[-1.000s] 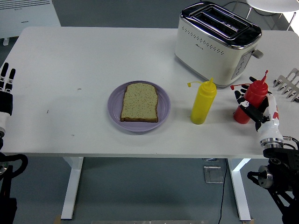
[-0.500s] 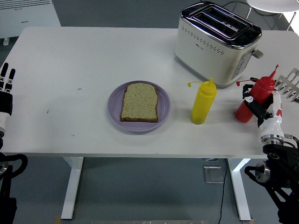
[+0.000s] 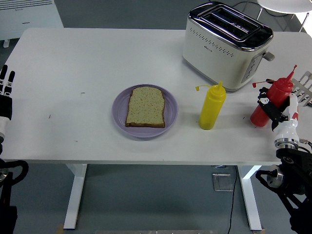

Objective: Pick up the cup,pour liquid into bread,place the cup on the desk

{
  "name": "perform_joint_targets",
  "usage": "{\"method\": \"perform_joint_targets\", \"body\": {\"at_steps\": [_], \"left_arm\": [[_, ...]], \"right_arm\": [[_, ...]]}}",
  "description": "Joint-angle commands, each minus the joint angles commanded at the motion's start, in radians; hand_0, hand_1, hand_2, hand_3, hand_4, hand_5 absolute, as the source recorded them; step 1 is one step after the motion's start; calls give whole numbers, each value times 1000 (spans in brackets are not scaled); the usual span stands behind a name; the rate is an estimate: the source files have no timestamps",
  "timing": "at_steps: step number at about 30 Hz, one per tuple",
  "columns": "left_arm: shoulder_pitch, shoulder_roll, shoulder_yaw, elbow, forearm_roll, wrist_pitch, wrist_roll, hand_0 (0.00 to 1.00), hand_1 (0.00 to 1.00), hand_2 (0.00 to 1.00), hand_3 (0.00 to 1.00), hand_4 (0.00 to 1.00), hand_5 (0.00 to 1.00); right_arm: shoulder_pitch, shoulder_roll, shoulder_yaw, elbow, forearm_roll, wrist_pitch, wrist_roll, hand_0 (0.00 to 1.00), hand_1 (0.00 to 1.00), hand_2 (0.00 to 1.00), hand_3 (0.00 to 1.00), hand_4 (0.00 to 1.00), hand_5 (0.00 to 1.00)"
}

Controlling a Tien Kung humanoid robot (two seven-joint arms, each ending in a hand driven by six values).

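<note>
White table (image 3: 97, 58) | right hand (image 3: 279, 113) fingers clamped around tilted red bottle (image 3: 271, 103) | left hand (image 3: 6, 95) fingers straight

No legible text anywhere. Small dark mark low on the side of the cream and chrome two-slot toaster (image 3: 225, 45), too small to read. Faint print on the white panel heater (image 3: 29, 14) at top left, also unreadable.

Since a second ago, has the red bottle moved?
Yes. The red bottle, gripped by the right hand, has tilted and shifted right, away from the yellow bottle and toward the table's right edge, beside the toaster.
</note>
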Motion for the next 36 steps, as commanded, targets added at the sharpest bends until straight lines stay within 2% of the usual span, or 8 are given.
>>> {"method": "perform_joint_targets", "body": {"at_steps": [2, 3, 9, 15, 21, 29, 36], "left_arm": [[0, 0, -1, 0, 0, 0, 0, 809, 749, 740, 729, 483, 998], [-1, 0, -1, -1, 0, 0, 0, 809, 749, 740, 730, 484, 998], [-1, 0, -5, -2, 0, 0, 0, 809, 750, 741, 732, 483, 998], [-3, 1, -6, -3, 0, 0, 0, 809, 750, 741, 732, 482, 998], [-5, 1, -9, -4, 1, 0, 0, 809, 751, 741, 733, 484, 998], [-5, 1, -14, -4, 1, 0, -1, 810, 753, 742, 734, 484, 998], [-5, 1, -15, -4, 1, 0, -1, 810, 753, 742, 733, 483, 998]], "right_arm": [[-1, -4, 10, 16, -2, -1, -7, 268, 229, 378, 536, 510, 47], [-2, -6, 17, 26, -5, -1, -11, 131, 213, 378, 536, 494, 41], [-1, -32, 62, 114, -56, -1, -60, 122, 209, 377, 535, 492, 45], [31, -88, 90, 225, -187, -17, -143, 123, 209, 376, 526, 485, 48], [92, -147, 89, 304, -286, -27, -180, 122, 210, 375, 503, 493, 49], [179, -187, 39, 363, -321, -31, -214, 112, 207, 370, 481, 479, 68], [288, -217, -49, 380, -504, -4, -288, 107, 205, 369, 483, 474, 69]]}}
